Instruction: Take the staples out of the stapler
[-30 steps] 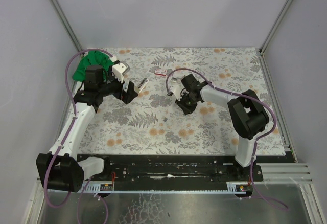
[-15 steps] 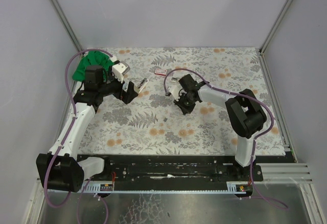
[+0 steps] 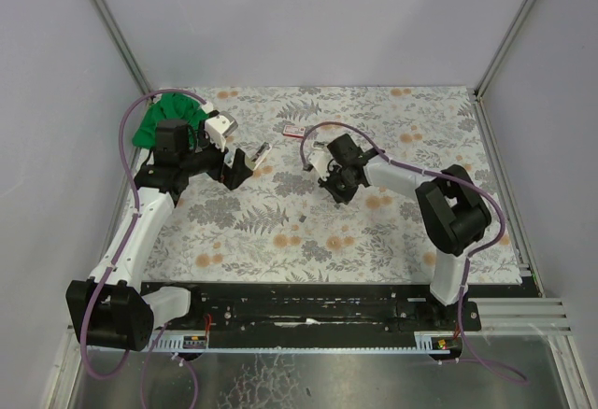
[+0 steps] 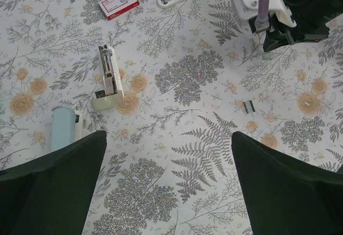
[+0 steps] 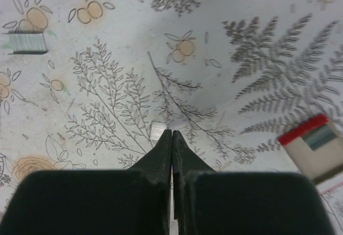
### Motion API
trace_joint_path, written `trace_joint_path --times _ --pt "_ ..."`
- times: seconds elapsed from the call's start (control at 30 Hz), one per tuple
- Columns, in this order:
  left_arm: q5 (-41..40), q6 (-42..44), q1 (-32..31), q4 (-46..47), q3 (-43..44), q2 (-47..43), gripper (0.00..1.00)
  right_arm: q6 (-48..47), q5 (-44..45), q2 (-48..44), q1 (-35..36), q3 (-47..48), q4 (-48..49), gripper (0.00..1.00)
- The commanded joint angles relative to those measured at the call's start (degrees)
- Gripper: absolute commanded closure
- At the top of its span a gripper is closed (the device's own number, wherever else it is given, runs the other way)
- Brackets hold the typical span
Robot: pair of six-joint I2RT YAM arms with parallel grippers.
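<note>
Staples: short strip loose on the cloth, well apart from the stapler, so unloading seemingly mostly done. Far left: left claw gaping wide, holding nothing, above the cloth. Next: stapler flipped open, lying flat; channel contents too small to judge. Further right: the strip, then right claw pinched tight, tips down near the cloth, tiny grey bit just beside them, nothing visibly gripped. Probably left to do: clearing that bit, checking the channel for leftovers.
</note>
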Motion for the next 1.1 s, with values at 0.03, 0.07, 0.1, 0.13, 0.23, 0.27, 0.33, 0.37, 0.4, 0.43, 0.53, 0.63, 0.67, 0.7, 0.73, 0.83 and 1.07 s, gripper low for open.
trace_joint_path --times 0.03,0.07,0.1,0.13,0.23,0.27,0.33,0.37,0.4,0.43,0.53,0.63,0.67,0.7,0.73,0.83,1.07 --pt "0.95 -0.89 0.41 3.06 -0.59 0.12 0.0 4.06 4.74 -6.26 0.57 0.29 3.71 1.0" --pt "0.89 -0.91 0.4 3.06 -0.58 0.11 0.0 4.5 5.28 -6.53 0.53 0.34 3.86 1.0" --pt "0.89 -0.89 0.45 3.03 -0.61 0.08 0.0 4.77 5.59 -6.67 0.5 0.46 3.94 1.0" --pt "0.88 -0.89 0.49 3.07 -0.59 0.08 0.0 4.95 5.84 -6.79 0.51 0.6 3.92 1.0" --pt "0.89 -0.83 0.48 3.09 -0.58 0.06 0.0 5.35 7.0 -7.18 0.43 0.76 4.04 0.99" --pt "0.95 -0.83 0.43 3.03 -0.58 0.08 0.0 5.38 8.15 -7.26 0.43 0.8 4.01 0.88" --pt "0.9 -0.87 0.49 3.05 -0.6 0.14 0.0 5.38 10.71 -7.44 0.43 1.55 3.06 0.67" --pt "0.88 -0.9 0.53 3.11 -0.59 0.1 0.0 5.12 11.44 -7.48 0.43 2.06 2.19 0.63" --pt "0.91 -0.84 0.56 3.11 -0.58 0.19 0.0 5.04 12.2 -7.54 0.5 2.6 1.08 0.61" --pt "0.93 -0.88 0.57 3.1 -0.58 0.25 0.0 5.1 13.28 -7.62 0.44 3.51 0.11 0.58" --pt "0.75 -0.76 0.57 3.07 -0.67 0.23 0.0 6.45 16.03 -8.72 0.31 5.04 -0.58 0.41" --pt "0.66 -0.82 0.63 3.09 -0.68 0.08 0.0 7.39 17.67 -10.27 0.13 5.61 -0.37 0.0" --pt "0.67 -0.78 0.66 3.11 -0.67 0.01 0.0 7.74 17.88 -10.74 0.11 5.61 -0.22 0.01" --pt "0.63 -0.82 0.66 3.05 -0.73 0.06 0.0 8.3 18.43 -11.22 0.08 5.52 0.02 0.01" --pt "0.62 -0.9 0.64 3.11 -0.67 0.03 0.0 9.0 19.2 -11.66 0.13 5.21 0.69 0.01" --pt "0.71 -0.88 0.66 3.11 -0.59 0.09 0.0 10.16 20.2 -11.66 0.09 5.76 -0.73 0.01" --pt "0.74 -1.09 0.68 3.2 -0.61 0.12 0.0 13.35 14.45 -7.64 -0.27 9.23 -8.54 0.03"
